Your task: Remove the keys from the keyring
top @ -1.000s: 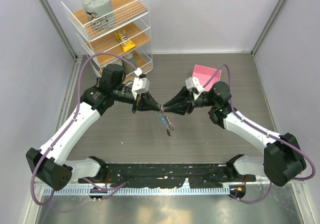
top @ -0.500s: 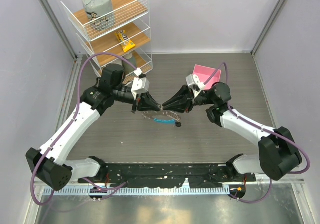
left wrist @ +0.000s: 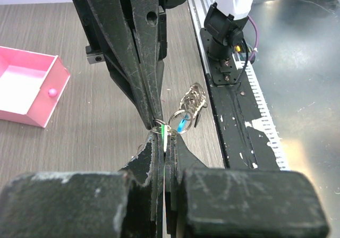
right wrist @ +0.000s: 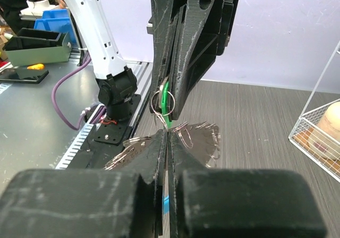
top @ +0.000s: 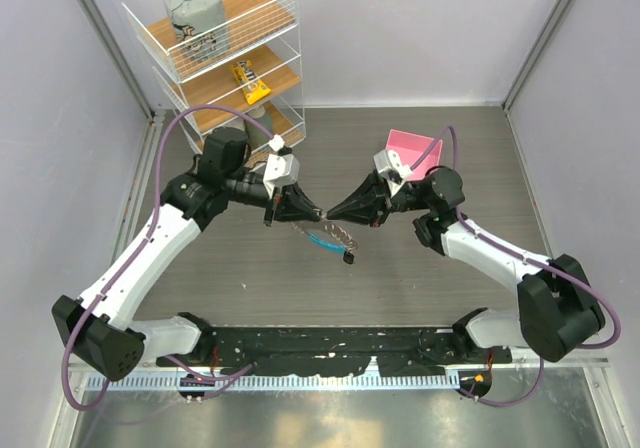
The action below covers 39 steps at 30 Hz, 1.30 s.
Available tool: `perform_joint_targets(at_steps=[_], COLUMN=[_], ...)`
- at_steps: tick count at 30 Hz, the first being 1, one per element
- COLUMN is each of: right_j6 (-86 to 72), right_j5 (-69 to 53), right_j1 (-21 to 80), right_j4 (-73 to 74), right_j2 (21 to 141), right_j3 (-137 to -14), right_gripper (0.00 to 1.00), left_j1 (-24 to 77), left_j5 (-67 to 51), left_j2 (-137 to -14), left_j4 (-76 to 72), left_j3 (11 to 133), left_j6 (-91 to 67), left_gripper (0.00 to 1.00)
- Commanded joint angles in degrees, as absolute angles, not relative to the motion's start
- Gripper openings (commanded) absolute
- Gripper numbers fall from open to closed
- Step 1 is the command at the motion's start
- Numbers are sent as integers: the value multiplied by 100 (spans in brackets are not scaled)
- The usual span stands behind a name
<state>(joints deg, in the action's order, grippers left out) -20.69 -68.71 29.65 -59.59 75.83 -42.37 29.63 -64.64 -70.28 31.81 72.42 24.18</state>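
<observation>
Two grippers are shown tip to tip above a table, a keyring hung between them
The left gripper is pressed shut on the green-headed key; the right gripper is clamped on the keyring just beside it. If pulled apart with the key unfreed, the chain could be slipped from a pinch and dropped. The keyring is seen as a silvery beaded loop with a blue strip and a dark clasp, hung over the table's middle

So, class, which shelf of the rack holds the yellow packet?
The middle shelf: the yellow packet lies there, while the top shelf holds a grey bag.
</observation>
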Motion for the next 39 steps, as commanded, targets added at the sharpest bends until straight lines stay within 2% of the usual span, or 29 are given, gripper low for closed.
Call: perform_joint_targets(at_steps=[1,4,9,13,26,33,35,36,37,39], right_j6=[-1548,-741,1427,2214,2987,3102,3076,3041,2954,2648], right_j5=[-6786,-6627,-5856,-5275,-4509,-4509,-4448,-4439,-4447,-4596], right_j1=[2971,3014,3435,3770,4253,4307,4307,4307,4263,4123], right_j4=[-5504,-4617,-1818,-688,518,492,483,457,387,99], right_j2=[7146,6839,6460,6521,6776,6662,6662,6671,6662,6636], right_j3=[-4210,-4271,-4806,-5176,-5730,-5607,-5607,-5599,-5599,-5537], right_gripper=[5,5,5,5,5,6,11,20,25,27], left_j1=[2971,2962,2918,2918,3173,3173,3173,3173,3173,3173], left_j5=[-6425,-6337,-6144,-6012,-5353,-5080,-5115,-5176,-5255,-5405], left_j2=[-7110,-7145,-7277,-7409,-7664,-7796,-7814,-7787,-7752,-7621], left_j4=[3023,2971,2996,3146,3867,4051,4087,4096,4096,3973], left_j3=[7558,7585,7716,7813,7998,8138,8156,8156,8121,8007], left_j6=[2268,2154,1916,1934,2514,2443,2452,2496,2548,2645], left_gripper=[0,0,0,0,0,0,0,0,0,0])
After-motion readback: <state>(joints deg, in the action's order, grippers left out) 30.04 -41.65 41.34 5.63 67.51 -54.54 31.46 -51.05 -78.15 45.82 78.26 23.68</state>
